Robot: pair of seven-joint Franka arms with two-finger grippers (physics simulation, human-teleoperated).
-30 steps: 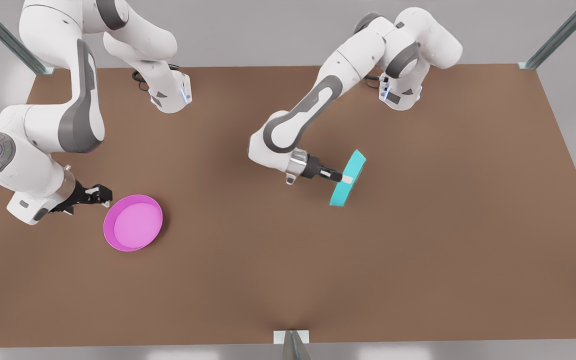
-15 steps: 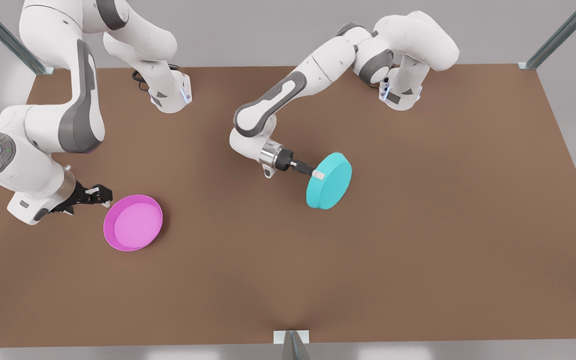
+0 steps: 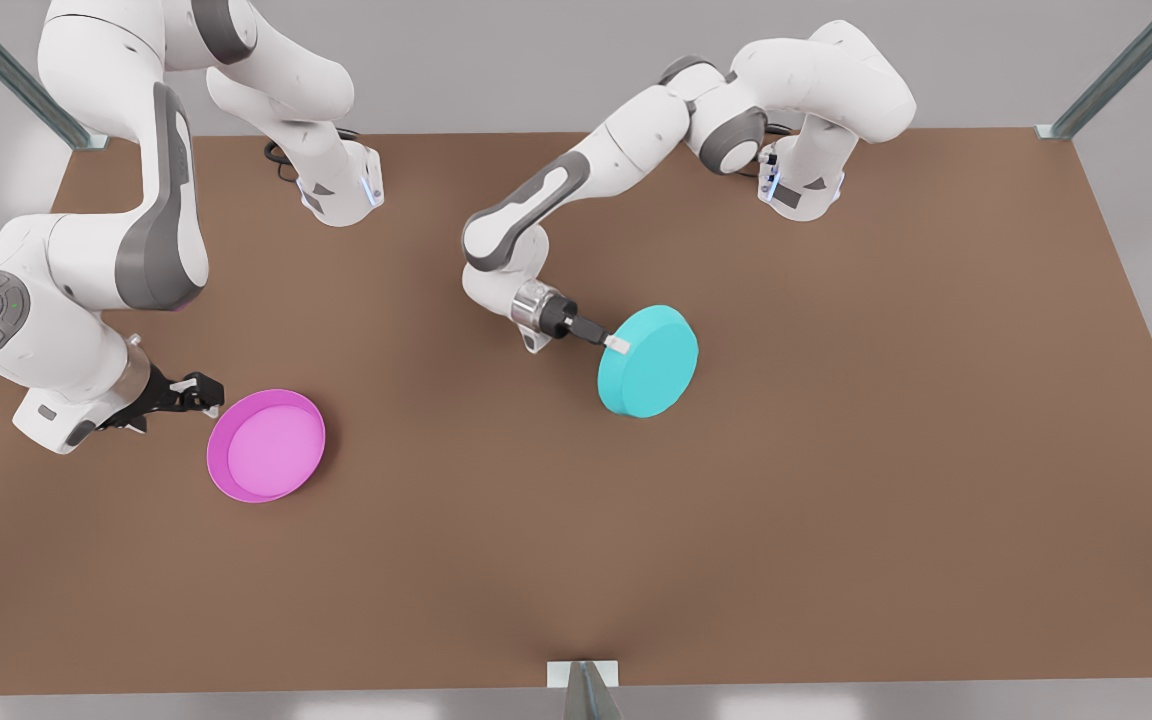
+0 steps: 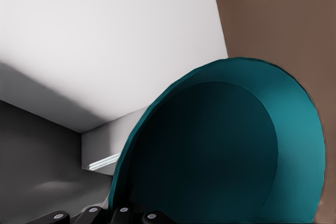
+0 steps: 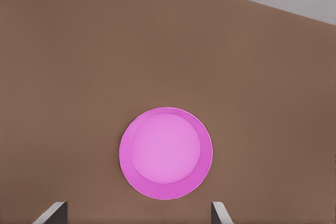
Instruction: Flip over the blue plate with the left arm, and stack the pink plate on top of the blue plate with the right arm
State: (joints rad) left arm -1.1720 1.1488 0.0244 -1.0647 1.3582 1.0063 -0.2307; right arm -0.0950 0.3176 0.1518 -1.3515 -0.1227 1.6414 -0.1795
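A: Since a sec ago the blue plate rolled further toward base-up but is still tilted, left tool clenched on its rim, mid-tabletop.

B: Right tool spread, just beside the pink plate; I'd say blue lies well off toward front view's right.

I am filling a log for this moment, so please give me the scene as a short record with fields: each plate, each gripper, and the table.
blue plate: flat base turned toward up but still tilted, held at its rim, near the table's middle
pink plate: lying open side up on the table, at the front view's left, untouched
left gripper: shut on the blue plate's rim
right gripper: open, beside the pink plate, not touching it; this arm waits
table: brown, flat
stack: not yet made; the plates lie apart
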